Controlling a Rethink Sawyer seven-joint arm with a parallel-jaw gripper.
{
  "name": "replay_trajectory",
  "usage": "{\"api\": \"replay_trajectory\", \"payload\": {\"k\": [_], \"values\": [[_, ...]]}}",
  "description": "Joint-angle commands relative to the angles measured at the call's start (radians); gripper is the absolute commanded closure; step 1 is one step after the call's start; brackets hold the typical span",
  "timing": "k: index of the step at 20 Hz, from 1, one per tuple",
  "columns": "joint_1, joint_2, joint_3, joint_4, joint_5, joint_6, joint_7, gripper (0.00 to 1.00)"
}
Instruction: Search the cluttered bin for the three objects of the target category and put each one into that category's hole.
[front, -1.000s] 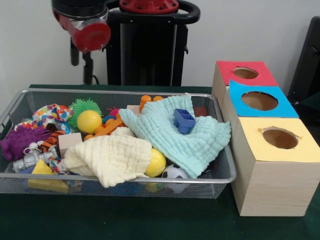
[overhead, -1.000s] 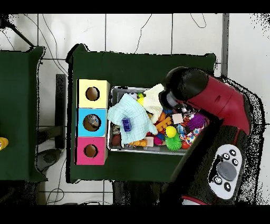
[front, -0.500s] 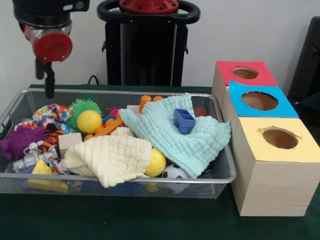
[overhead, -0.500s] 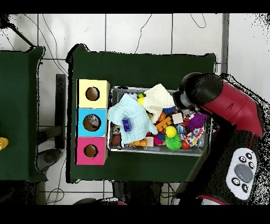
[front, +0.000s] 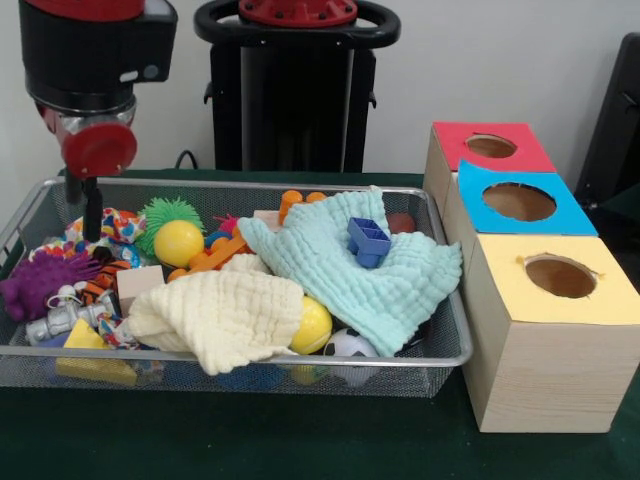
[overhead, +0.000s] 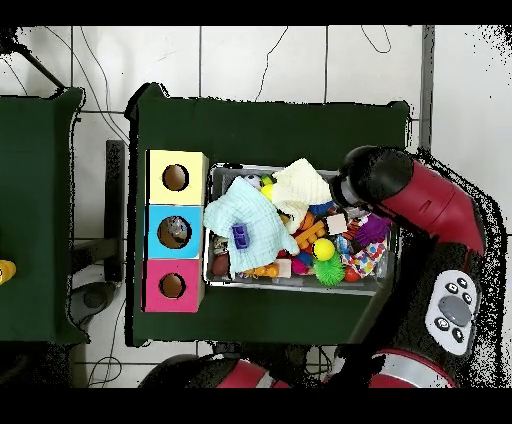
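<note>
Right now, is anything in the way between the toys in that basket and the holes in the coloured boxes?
Nothing covers the holes: red, blue and yellow all stand open. Inside the wire bin, though, the green cloth and the yellow cloth lie over several toys and hide them.

A wire mesh metal basket (front: 440, 355) sits on a bench (front: 250, 440) covered in matt green cloth. Inside lie two soft, crinkled cloths, pale green (front: 350, 265) and cream (front: 225, 315), glossy plastic balls (front: 312, 325) and a rubbery spiked purple toy (front: 35, 282). The boxes (front: 540, 370) look like pale wood topped with matt coloured paper.
</note>
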Motion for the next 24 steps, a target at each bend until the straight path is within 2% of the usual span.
{"api": "replay_trajectory", "payload": {"k": [1, 4, 9, 13, 15, 20, 24], "values": [[0.011, 0.077, 0.112, 0.117, 0.000, -0.095, 0.144, 0.00], [0.001, 0.061, 0.131, 0.144, 0.008, -0.110, 0.119, 0.00], [-0.085, -0.009, 0.273, 0.266, -0.022, -0.212, -0.097, 0.00], [-0.111, -0.037, 0.315, 0.279, -0.131, -0.215, -0.231, 0.00], [-0.115, -0.056, 0.323, 0.290, -0.145, -0.195, -0.224, 0.00], [-0.112, -0.078, 0.315, 0.313, -0.162, -0.164, -0.108, 0.00], [-0.093, -0.093, 0.278, 0.321, -0.162, -0.127, -0.020, 0.00]]}}
